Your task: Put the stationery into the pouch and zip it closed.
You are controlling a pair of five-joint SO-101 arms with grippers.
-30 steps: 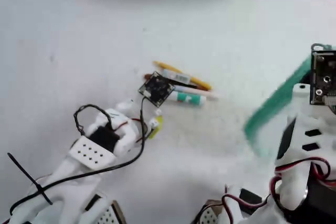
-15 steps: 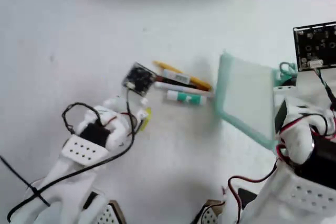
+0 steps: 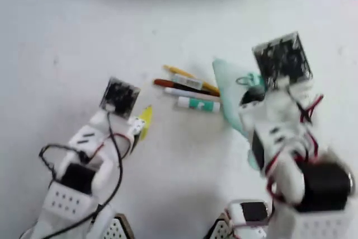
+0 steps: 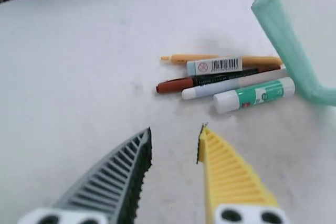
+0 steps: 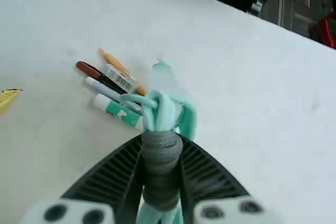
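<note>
On the desk, between both arms, the stationery lies bundled, its long axes running toward the pouch. Left tool, spread and empty, is nearer and faces the bundle crosswise. Right tool pinches the pouch just beyond the bundle's far end.

Lab: white table, wired robot arm
</note>
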